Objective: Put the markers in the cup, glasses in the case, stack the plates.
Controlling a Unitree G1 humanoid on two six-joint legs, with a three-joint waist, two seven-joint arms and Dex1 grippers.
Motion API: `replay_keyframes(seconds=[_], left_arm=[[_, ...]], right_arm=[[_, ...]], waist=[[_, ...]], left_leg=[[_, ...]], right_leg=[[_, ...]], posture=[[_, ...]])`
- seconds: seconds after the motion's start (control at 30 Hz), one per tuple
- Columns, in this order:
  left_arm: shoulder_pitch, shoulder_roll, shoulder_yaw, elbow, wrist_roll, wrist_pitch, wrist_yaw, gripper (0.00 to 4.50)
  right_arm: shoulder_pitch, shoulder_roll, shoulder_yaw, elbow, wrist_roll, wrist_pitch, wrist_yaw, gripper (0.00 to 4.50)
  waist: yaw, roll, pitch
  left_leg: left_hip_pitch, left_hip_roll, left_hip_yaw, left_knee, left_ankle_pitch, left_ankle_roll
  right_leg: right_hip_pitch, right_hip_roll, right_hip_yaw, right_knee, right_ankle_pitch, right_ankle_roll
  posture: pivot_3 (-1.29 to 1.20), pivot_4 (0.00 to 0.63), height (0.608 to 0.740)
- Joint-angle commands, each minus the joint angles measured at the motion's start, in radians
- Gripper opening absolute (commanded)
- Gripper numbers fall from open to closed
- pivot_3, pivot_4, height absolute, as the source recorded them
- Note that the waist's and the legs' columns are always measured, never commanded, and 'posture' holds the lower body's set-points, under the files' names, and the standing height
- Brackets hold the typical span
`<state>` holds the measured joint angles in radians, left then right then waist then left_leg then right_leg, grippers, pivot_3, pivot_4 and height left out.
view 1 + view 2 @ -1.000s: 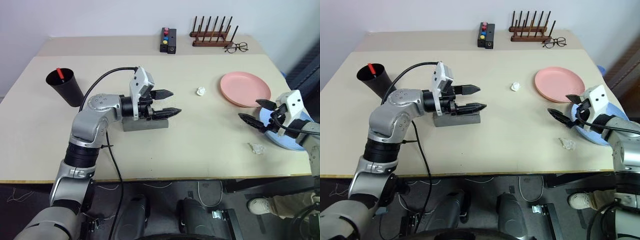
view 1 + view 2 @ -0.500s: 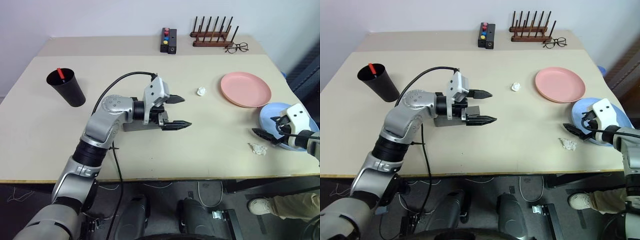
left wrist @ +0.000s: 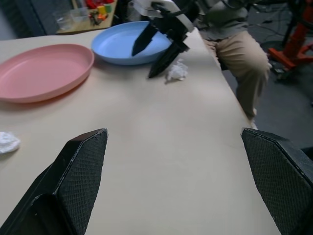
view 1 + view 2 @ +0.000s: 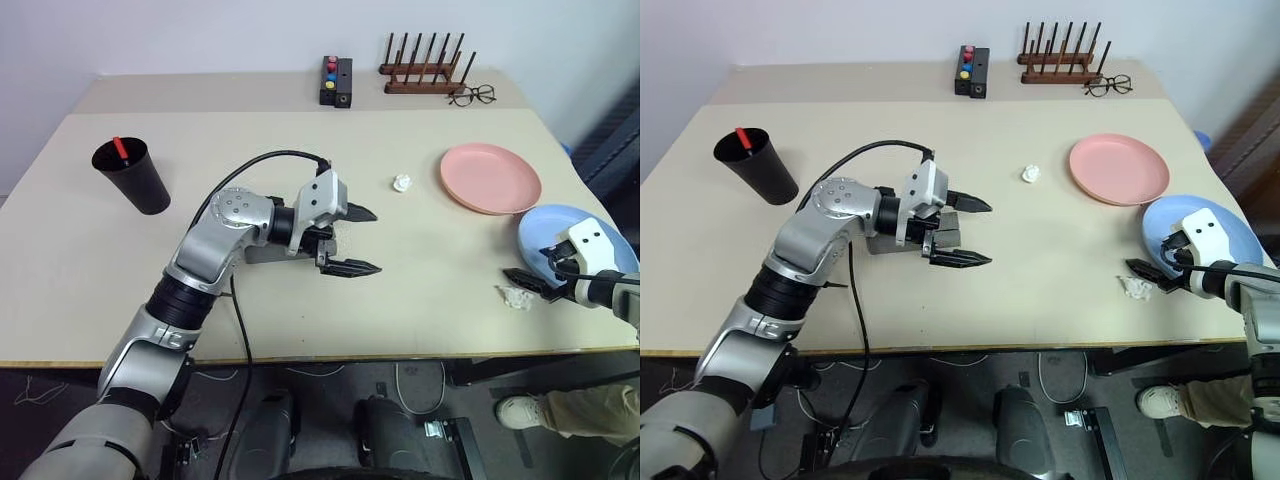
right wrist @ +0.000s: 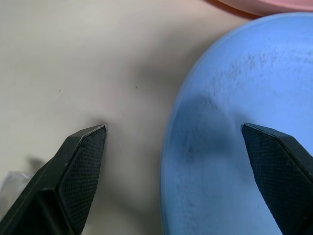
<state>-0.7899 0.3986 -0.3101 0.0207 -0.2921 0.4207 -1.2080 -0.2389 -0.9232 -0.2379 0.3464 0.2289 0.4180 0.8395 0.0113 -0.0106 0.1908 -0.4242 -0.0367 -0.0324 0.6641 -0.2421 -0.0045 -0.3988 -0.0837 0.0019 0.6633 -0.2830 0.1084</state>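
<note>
The black cup (image 4: pixel 132 176) stands at the table's left with a red-capped marker (image 4: pixel 120 147) upright in it. The grey case (image 4: pixel 260 255) lies mid-table, largely hidden behind my left arm. My left gripper (image 4: pixel 362 240) hangs open and empty just right of the case, pointing right. The pink plate (image 4: pixel 490 178) lies at the right. The blue plate (image 4: pixel 560 235) lies nearer, by the right edge. My right gripper (image 4: pixel 1152 262) is open at the blue plate's (image 5: pixel 244 147) near-left rim, one finger over the plate, the other finger (image 5: pixel 83 166) over the table. The glasses are at the back right.
Wire-framed clear eyeglasses (image 4: pixel 472 96), a wooden rack (image 4: pixel 425 70) and a black button box (image 4: pixel 336 80) sit at the back. One crumpled paper scrap (image 4: pixel 402 183) lies mid-table, another (image 4: pixel 516 297) below my right gripper. A person's leg (image 3: pixel 234 49) is beside the table's right edge.
My left gripper has swung to the right and slightly down, off the case, rolling as it went. My right gripper has sunk and drifted right to the blue plate's rim.
</note>
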Motion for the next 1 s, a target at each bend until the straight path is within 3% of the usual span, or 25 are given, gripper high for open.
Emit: replay_keyframes(seconds=[0.03,0.07,0.1,0.13,0.33,0.4,0.73,1.0], left_arm=[[-0.012,0.0,-0.006,-0.018,0.004,-0.029,-0.014,4.45],[-0.012,-0.001,-0.007,-0.017,0.005,-0.03,-0.015,4.45],[-0.013,-0.003,-0.007,-0.017,0.006,-0.031,-0.015,4.5],[-0.013,-0.004,-0.008,-0.017,0.007,-0.032,-0.015,4.5],[-0.007,-0.006,-0.012,-0.026,0.008,-0.034,-0.008,4.5],[-0.004,-0.007,-0.012,-0.028,0.01,-0.037,-0.002,4.5],[-0.003,-0.013,-0.007,-0.021,0.018,-0.05,0.013,4.5],[-0.006,-0.024,-0.011,-0.006,0.026,-0.065,0.03,4.5]], right_arm=[[0.005,-0.001,-0.01,-0.029,-0.003,0.004,-0.01,4.5],[0.004,0.0,-0.009,-0.028,-0.006,0.001,-0.015,4.5],[0.001,0.002,-0.009,-0.023,-0.008,-0.001,-0.02,3.98],[-0.002,0.003,-0.009,-0.02,-0.009,-0.001,-0.022,3.73],[-0.031,0.006,0.0,0.005,-0.039,-0.033,-0.056,0.73],[-0.038,0.007,0.001,0.016,-0.047,-0.048,-0.069,0.07],[-0.087,-0.031,-0.009,0.092,-0.128,-0.113,-0.184,0.07],[-0.253,-0.023,-0.003,0.183,-0.168,-0.263,-0.267,0.07]], waist=[[-0.001,0.0,0.0],[-0.001,0.0,0.0],[-0.001,0.0,0.0],[0.0,0.0,0.0],[-0.002,0.0,0.0],[-0.004,0.0,0.0],[0.0,0.0,0.0],[-0.009,0.002,0.0]], left_leg=[[0.0,0.0,0.0,0.0,0.0,0.0],[0.0,0.0,0.0,0.0,0.0,0.0],[0.0,0.0,0.0,0.0,0.0,0.0],[0.0,0.0,0.0,0.0,0.0,0.0],[0.0,0.0,0.0,0.0,0.0,0.0],[0.0,0.0,0.0,0.0,0.0,0.0],[0.001,0.0,0.0,0.0,0.0,0.0],[0.001,0.0,0.0,-0.001,0.0,0.0]], right_leg=[[0.0,0.0,0.0,0.0,0.0,0.0],[0.0,0.0,0.0,0.0,0.0,0.0],[0.0,0.0,0.0,0.0,0.0,0.0],[0.0,0.0,0.0,0.0,0.0,0.0],[0.0,0.0,0.0,0.0,0.0,0.0],[0.0,0.0,0.0,0.0,0.0,0.0],[0.001,0.0,0.0,0.0,0.0,0.0],[0.001,0.0,0.0,0.0,0.0,0.0]], posture=[[0.0,0.15,0.74],[0.0,0.15,0.74],[0.0,0.15,0.74],[0.0,0.15,0.74],[0.0,0.15,0.74],[0.0,0.15,0.74],[0.0,0.15,0.74],[0.0,0.15,0.74]])
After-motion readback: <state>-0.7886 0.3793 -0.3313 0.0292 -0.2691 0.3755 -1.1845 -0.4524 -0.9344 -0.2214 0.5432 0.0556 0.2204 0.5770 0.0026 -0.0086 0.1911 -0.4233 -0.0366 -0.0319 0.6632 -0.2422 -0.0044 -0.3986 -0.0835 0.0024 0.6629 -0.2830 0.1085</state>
